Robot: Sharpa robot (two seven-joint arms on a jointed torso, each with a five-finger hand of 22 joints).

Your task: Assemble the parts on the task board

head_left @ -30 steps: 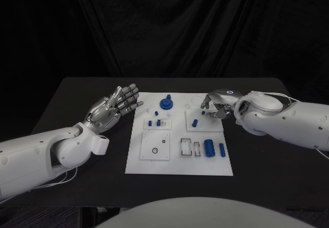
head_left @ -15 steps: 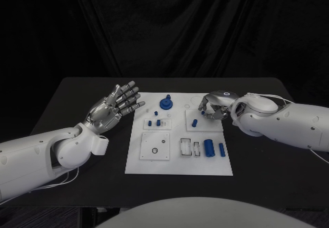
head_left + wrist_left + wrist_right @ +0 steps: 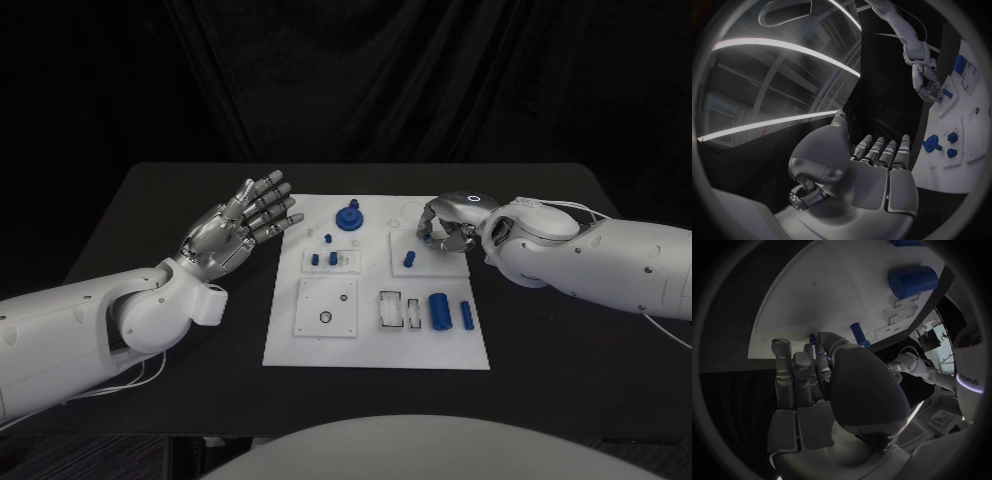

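The white task board (image 3: 378,345) lies in the middle of the black table. On it stand a blue knob (image 3: 349,215), several small blue pegs (image 3: 333,258), a tilted blue peg (image 3: 410,259) and two blue cylinders (image 3: 438,310). My right hand (image 3: 449,222) hovers low over the board's far right plate, fingers curled. In the right wrist view its fingertips (image 3: 820,352) pinch a small blue peg (image 3: 812,338), beside the tilted peg (image 3: 857,335) and a big cylinder (image 3: 912,281). My left hand (image 3: 242,226) is raised, palm up, left of the board, fingers spread and holding nothing.
A square white plate with a hole (image 3: 326,306) and a row of slots (image 3: 391,309) sit on the board's near half. The black table (image 3: 173,200) runs wide on both sides. The left wrist view shows the right hand (image 3: 927,86) at the board's far side.
The right hand and forearm have shifted slightly left and further over the board's far right plate. The left hand has stayed where it was.
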